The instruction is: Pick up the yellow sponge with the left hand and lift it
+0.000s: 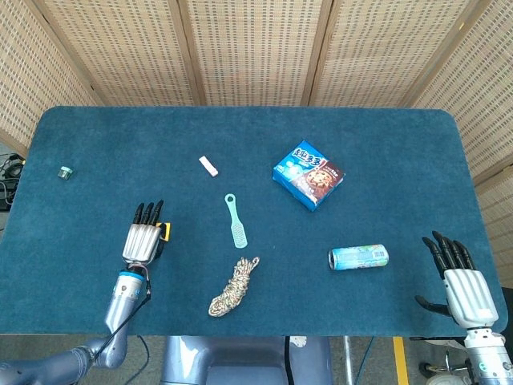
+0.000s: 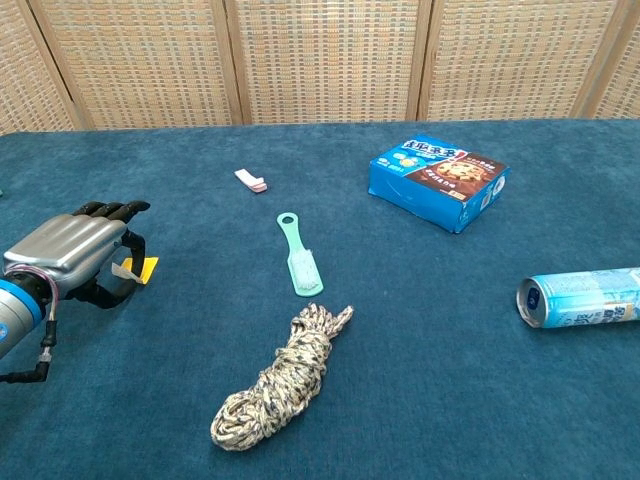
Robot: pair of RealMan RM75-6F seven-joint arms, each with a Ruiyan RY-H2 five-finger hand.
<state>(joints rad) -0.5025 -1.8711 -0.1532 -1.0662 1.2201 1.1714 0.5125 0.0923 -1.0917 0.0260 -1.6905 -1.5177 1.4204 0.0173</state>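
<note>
The yellow sponge is a small flat piece at the left front of the blue table. Only its right edge shows past my left hand. That hand lies over the sponge with its index finger curled down on it and the thumb tucked beneath, pinching it. The sponge's free edge tilts a little off the cloth. My right hand hovers at the table's right front corner, fingers spread, holding nothing. The chest view does not show it.
A green brush and a coiled rope lie right of the sponge. Farther right are a blue cookie box and a lying can. A small white piece and a grey cap sit farther back.
</note>
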